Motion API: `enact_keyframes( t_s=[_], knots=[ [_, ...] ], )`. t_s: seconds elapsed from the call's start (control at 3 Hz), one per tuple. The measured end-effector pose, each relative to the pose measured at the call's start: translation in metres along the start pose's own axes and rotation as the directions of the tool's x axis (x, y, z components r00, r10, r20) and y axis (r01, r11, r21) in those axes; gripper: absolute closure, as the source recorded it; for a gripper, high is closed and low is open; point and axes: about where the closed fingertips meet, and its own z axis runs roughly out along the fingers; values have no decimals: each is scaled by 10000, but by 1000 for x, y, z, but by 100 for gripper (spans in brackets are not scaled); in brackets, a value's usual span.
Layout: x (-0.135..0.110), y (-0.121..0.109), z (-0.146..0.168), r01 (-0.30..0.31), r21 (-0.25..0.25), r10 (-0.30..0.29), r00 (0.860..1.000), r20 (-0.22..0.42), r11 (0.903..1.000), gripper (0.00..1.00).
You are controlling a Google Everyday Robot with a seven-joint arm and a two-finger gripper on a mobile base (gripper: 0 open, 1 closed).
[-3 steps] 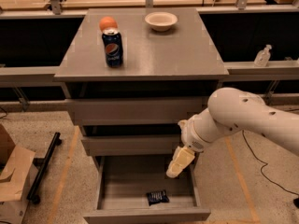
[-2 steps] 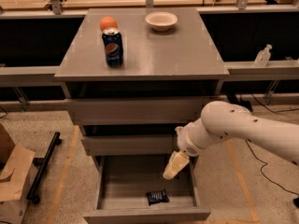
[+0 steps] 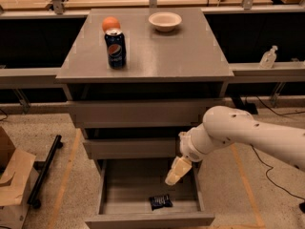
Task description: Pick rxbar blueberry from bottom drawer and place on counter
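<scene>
The rxbar blueberry (image 3: 160,202) is a small dark navy wrapper lying flat near the front of the open bottom drawer (image 3: 148,218). My gripper (image 3: 174,173) hangs from the white arm, cream-coloured, pointing down over the right side of the drawer. It is above and a little right of the bar, apart from it, holding nothing that I can see. The counter (image 3: 162,51) is the grey top of the cabinet, well above the gripper.
On the counter stand a blue Pepsi can (image 3: 116,48), an orange ball (image 3: 110,23) behind it and a white bowl (image 3: 165,21). A cardboard box (image 3: 12,182) and a black bar (image 3: 44,171) lie on the floor at left. A clear bottle (image 3: 268,57) stands on the right ledge.
My arm and gripper have moved down, closer over the open bottom drawer and the bar. Nothing else has moved.
</scene>
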Motion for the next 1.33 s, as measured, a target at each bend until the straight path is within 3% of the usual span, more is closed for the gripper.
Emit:
enact_keyframes(
  t_s=[0.67, 1.0, 1.33],
  knots=[
    [52, -8, 78, -992, -109, 988, 9944, -363, 9950, 0],
    [88, -19, 128, -2202, -44, 2198, 9744, -477, 9754, 0],
    [88, -19, 128, -2202, -45, 2198, 9744, -477, 9754, 0]
  ],
)
